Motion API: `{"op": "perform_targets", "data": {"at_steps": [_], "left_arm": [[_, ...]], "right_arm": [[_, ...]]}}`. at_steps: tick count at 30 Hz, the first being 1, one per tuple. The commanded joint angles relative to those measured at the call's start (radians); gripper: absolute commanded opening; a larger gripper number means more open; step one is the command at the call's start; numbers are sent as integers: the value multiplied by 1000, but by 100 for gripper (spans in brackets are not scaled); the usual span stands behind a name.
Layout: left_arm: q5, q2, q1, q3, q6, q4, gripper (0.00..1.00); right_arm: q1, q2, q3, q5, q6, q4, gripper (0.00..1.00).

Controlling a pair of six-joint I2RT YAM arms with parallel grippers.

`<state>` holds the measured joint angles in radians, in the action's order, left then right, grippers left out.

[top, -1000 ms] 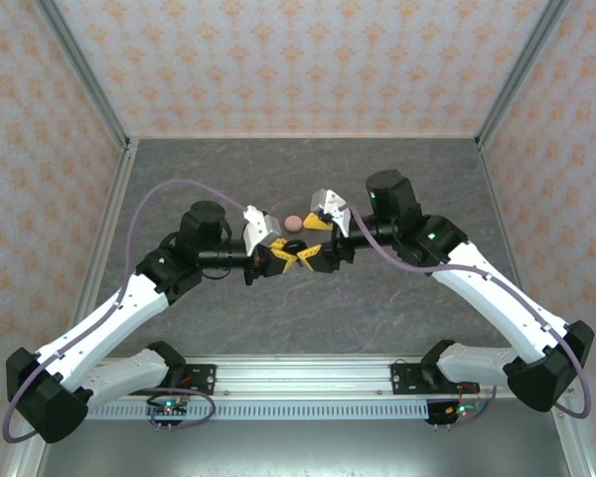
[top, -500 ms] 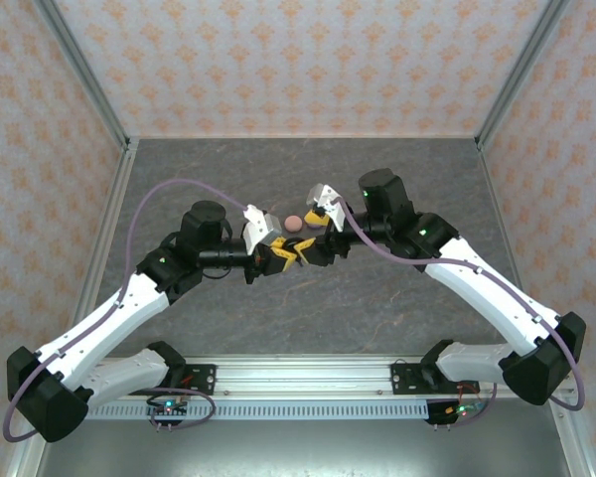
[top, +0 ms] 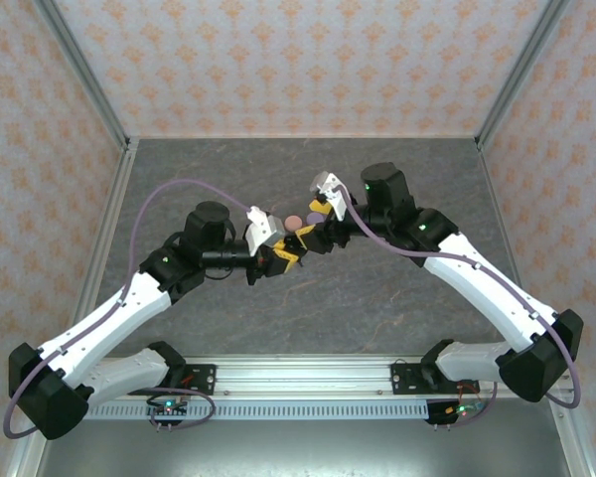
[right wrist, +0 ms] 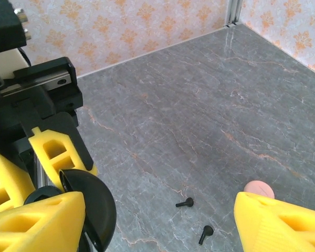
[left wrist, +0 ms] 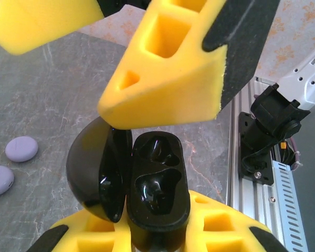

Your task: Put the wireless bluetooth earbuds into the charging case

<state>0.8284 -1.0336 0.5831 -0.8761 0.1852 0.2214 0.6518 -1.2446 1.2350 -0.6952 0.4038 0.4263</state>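
Right gripper (right wrist: 160, 223), wide open, hangs over two black earbuds (right wrist: 185, 202) near the table's (right wrist: 199, 105) middle, but the left one is nearer them. Left gripper (left wrist: 157, 157) squeezes the open black case (left wrist: 157, 194) beside it.

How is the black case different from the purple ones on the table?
The black case is open, lid swung aside; the purple cases are shut. The black case is held in the left gripper; the purple cases lie on the table. The black case is shiny, the purple cases dull. All are small and rounded.
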Motion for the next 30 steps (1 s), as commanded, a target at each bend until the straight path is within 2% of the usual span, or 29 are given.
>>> {"op": "perform_targets", "data": {"at_steps": [1, 10, 12, 16, 18, 21, 24, 30], "left_arm": [[12, 12, 10, -15, 28, -8, 5], [-62, 46, 11, 38, 37, -50, 5], [-83, 65, 11, 64, 38, -71, 4], [-133, 115, 12, 125, 29, -120, 2], [-160, 148, 16, 157, 22, -144, 1], [-191, 203, 24, 189, 9, -148, 1], [-186, 259, 25, 211, -10, -146, 1], [-180, 335, 24, 229, -23, -122, 1]], "right_arm": [[-7, -3, 36, 30, -15, -8, 74], [-34, 90, 7, 15, -102, -36, 75], [-37, 112, -6, 66, -142, -35, 75], [-36, 124, -61, 273, -287, -20, 75], [-37, 102, -84, 314, -349, 3, 75], [-37, 29, -94, 351, -441, 56, 65], [-35, -46, -106, 366, -528, 58, 63], [30, -251, -29, 426, -574, 111, 59]]}}
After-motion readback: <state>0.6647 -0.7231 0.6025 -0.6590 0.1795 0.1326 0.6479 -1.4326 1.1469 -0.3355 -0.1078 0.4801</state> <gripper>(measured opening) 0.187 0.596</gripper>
